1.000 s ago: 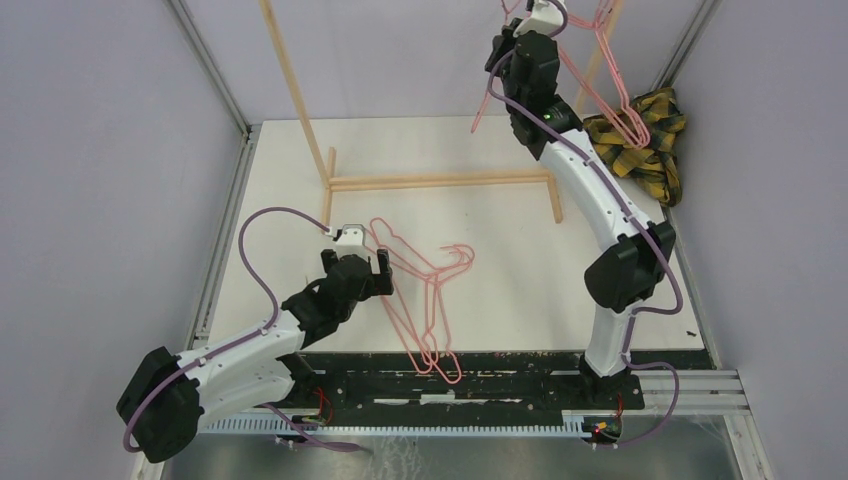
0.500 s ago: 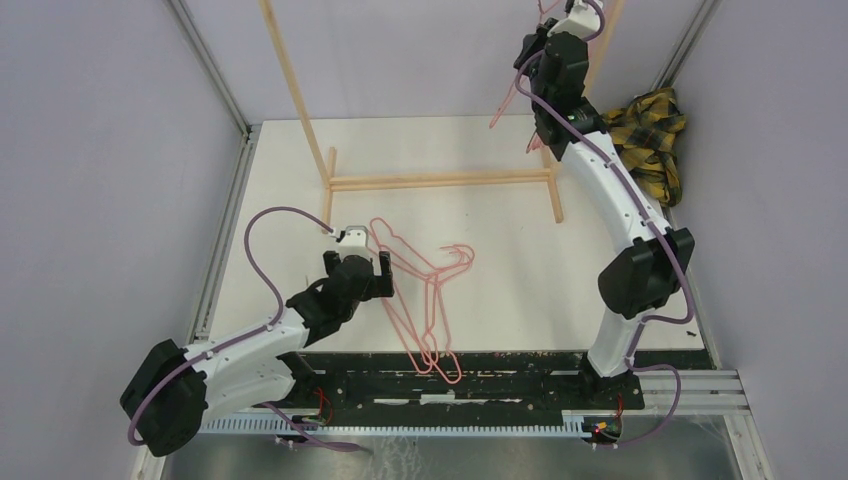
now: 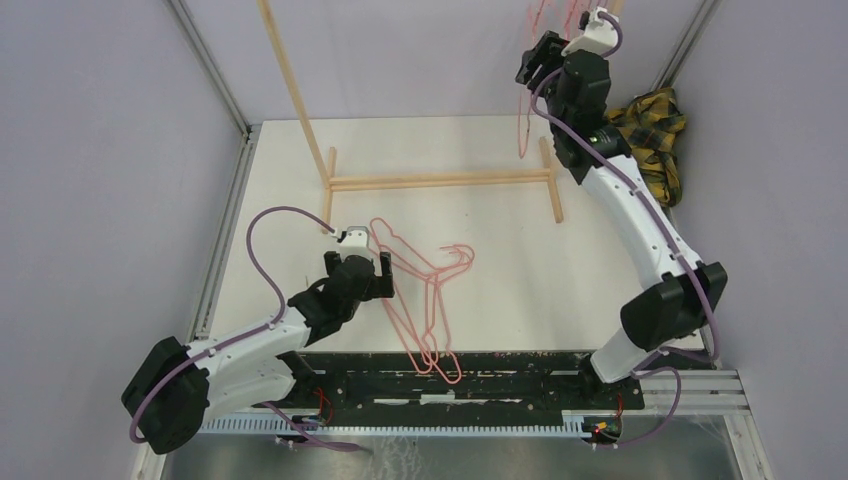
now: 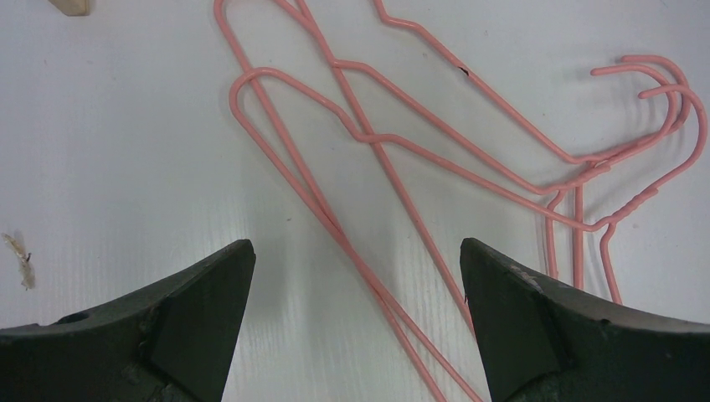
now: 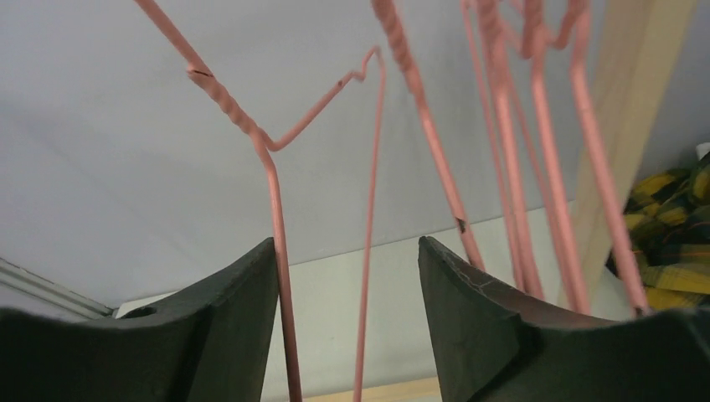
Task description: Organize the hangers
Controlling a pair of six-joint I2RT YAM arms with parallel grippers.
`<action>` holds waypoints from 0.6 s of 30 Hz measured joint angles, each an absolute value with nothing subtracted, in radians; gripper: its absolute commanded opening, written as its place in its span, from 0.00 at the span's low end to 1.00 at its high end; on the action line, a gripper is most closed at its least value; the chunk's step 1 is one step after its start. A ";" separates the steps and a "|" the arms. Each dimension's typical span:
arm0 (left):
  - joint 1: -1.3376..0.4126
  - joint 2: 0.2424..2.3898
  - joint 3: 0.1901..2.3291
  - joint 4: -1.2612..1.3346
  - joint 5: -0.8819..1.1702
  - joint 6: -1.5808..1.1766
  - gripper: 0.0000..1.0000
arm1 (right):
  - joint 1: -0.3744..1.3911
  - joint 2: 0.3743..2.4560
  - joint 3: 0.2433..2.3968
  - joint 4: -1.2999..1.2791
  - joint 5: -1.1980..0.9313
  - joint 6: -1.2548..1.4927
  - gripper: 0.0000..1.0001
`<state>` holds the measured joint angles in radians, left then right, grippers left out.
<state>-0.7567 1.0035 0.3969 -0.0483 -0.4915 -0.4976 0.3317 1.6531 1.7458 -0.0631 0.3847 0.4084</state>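
Top external view gives the layout: a wooden rack (image 3: 440, 181) stands toward the far side of the white table (image 3: 280, 180), and the pink hangers are split between two places. A loose bunch of them (image 3: 436, 320) lies flat on the table in front of the rack, overlapping, with their hooks turned to the right. The rest (image 3: 524, 120) dangle up by the rack's right post, beside a yellow-and-black plaid cloth (image 3: 655, 130) heaped at the table's edge. The left gripper (image 4: 356, 247) sits low over the flat bunch with its fingers spread wide. Through its wrist camera two long wire edges run between the fingers, but neither one touches them. To my eye it is waiting, open and still, above the hangers. The right gripper (image 5: 347, 243) is raised high among the dangling hangers, and its fingers are parted too. One twisted-neck hanger (image 5: 226, 109) drops just past the left fingertip and a finer wire hangs in the gap, so nothing is pinched. Several more wires (image 5: 502, 142) crowd to its right against the pale post. I cannot see the rail they hook over, so whether that nearest hanger is properly seated is beyond me. I would judge the sorting to be partway done, with the flat bunch not yet hung.
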 measured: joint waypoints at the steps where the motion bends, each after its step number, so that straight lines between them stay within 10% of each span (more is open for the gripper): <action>1: -0.757 1.006 0.397 -0.048 -0.492 -0.498 0.99 | 0.332 1.628 1.734 -0.066 0.385 0.402 0.73; 18: -0.757 1.113 0.397 -0.018 -0.496 -0.498 0.99 | 0.499 1.174 1.542 -0.173 0.273 0.219 0.71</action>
<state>-0.7567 1.1130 0.3969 -0.0181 -0.4965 -0.4976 0.4988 1.1740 1.5421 -0.1726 0.2729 0.2192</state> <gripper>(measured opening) 0.991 0.732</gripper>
